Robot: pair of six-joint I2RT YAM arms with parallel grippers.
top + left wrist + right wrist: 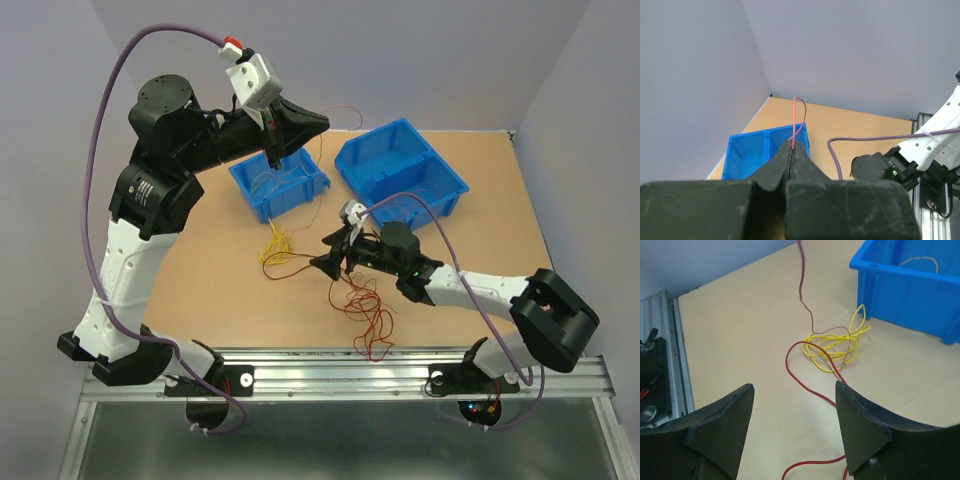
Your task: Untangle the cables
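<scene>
Two grippers, one tangle: my left gripper [792, 146], high above the small blue bin [290, 200], was clamped tight on a thin pinkish-red wire [794, 117]. The yellow cable [837, 346] lay bunched on the table [200, 270] beside that bin. My right gripper [792, 390] hung with its jaws spread wide over a red cable [807, 382].

Light bright, even, diffuse in all three views; I can't place single source from here. Shadows soft and faint on table [230, 300], thin darker line along blue bin [905, 295] base. Wood reads matte, slight sheen on metal rail [340, 372]. Top view sharp corner to corner. Left gripper [792, 146] and right gripper [794, 387] close to lens: dark, slightly soft, little surface detail. Pink cable [794, 117] and yellow cable [832, 347] crisp
</scene>
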